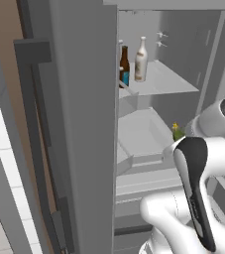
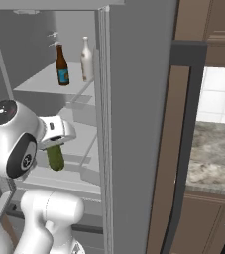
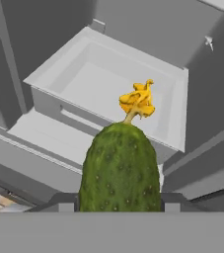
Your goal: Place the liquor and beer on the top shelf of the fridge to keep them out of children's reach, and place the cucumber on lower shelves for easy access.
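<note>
The fridge (image 1: pixel 79 124) stands open. On its top shelf (image 1: pixel 169 79) the brown beer (image 1: pixel 124 67) and the pale liquor (image 1: pixel 141 60) stand upright side by side; from the left they are the beer (image 2: pixel 62 66) and the liquor (image 2: pixel 86 59). My gripper (image 3: pixel 119 200) is shut on the green cucumber (image 3: pixel 119 168), whose yellow flower end points at a lower shelf (image 3: pixel 113 84). The cucumber (image 2: pixel 55 157) hangs from the gripper (image 2: pixel 54 145) in front of that shelf, above it and not touching. Behind my arm only the cucumber's tip (image 1: pixel 176 131) shows.
The open fridge door (image 2: pixel 134 124) rises close on the right of the arm, the other door on the left. Small door bins (image 1: pixel 127 92) jut beside the shelves. Grey drawers (image 1: pixel 143 181) lie below. Brown cabinets (image 2: pixel 188 149) and a stone counter (image 2: pixel 213 154) stand to the right.
</note>
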You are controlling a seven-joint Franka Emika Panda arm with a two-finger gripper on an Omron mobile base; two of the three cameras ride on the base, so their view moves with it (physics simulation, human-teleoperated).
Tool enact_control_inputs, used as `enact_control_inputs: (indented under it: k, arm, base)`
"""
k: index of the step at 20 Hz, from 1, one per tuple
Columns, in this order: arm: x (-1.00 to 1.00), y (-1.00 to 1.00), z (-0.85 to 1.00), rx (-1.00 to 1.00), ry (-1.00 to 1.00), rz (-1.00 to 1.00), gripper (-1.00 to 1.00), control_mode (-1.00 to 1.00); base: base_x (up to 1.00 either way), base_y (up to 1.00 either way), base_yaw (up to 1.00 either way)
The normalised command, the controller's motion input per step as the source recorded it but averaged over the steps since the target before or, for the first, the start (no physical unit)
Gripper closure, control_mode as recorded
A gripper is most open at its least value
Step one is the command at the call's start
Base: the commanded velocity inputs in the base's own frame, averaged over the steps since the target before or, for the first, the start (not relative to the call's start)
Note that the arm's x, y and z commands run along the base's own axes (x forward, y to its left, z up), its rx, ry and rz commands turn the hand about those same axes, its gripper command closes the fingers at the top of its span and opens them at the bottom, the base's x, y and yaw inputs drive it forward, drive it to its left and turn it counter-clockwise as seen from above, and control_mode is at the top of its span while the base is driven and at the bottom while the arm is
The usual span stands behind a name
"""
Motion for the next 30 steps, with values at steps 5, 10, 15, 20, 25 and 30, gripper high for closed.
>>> enact_control_inputs:
  k: [5,10,15,20,25,30]
  arm:
    - [0.79,0.14,-0.55,0.0,0.0,0.01,1.0,-1.0]
    - [0.55,0.13,-0.48,0.0,-0.08,0.07,1.0,-1.0]
    - [0.52,0.0,-0.54,0.0,-0.14,0.19,1.0,-1.0]
    - [0.5,0.0,-0.56,-0.01,-0.09,0.23,1.0,-1.0]
    - [0.42,-0.01,-0.21,-0.14,0.01,0.21,1.0,-1.0]
    - [0.31,0.0,-0.12,-0.21,0.04,0.16,1.0,-1.0]
  base:
    - [0.0,0.0,0.0]
    - [0.0,0.0,0.0]
    - [0.0,0.0,0.0]
    - [0.0,0.0,0.0]
    - [0.0,0.0,0.0]
    - [0.0,0.0,0.0]
